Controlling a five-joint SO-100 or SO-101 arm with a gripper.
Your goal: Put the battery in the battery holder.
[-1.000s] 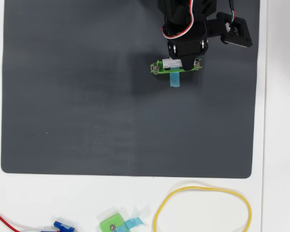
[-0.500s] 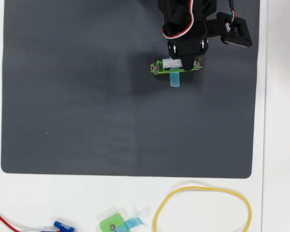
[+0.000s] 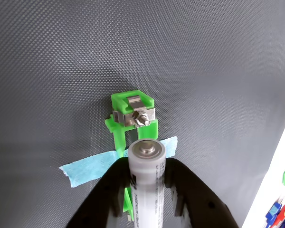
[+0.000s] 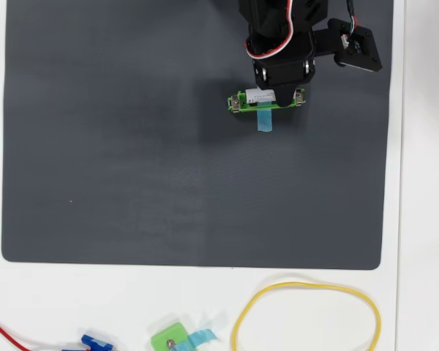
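Clamped lengthwise in the black claw (image 3: pixel 147 183), the battery (image 3: pixel 146 178) hangs directly over the battery holder (image 3: pixel 133 116), aligned with its slot; blue tape (image 3: pixel 88 170) pins the frame to the counter (image 3: pixel 47 71).

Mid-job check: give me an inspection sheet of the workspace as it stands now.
Surface: dark grey woven mat on a white table.
Job's things: silver-white cylindrical battery held above the long green plastic battery holder, which is taped down with light blue tape.
Clutter: small squarish green piece, blue connector.
Tool: black tool shut on the battery.
Cables: yellow loop, red wire.
Surroundings: nothing seen.
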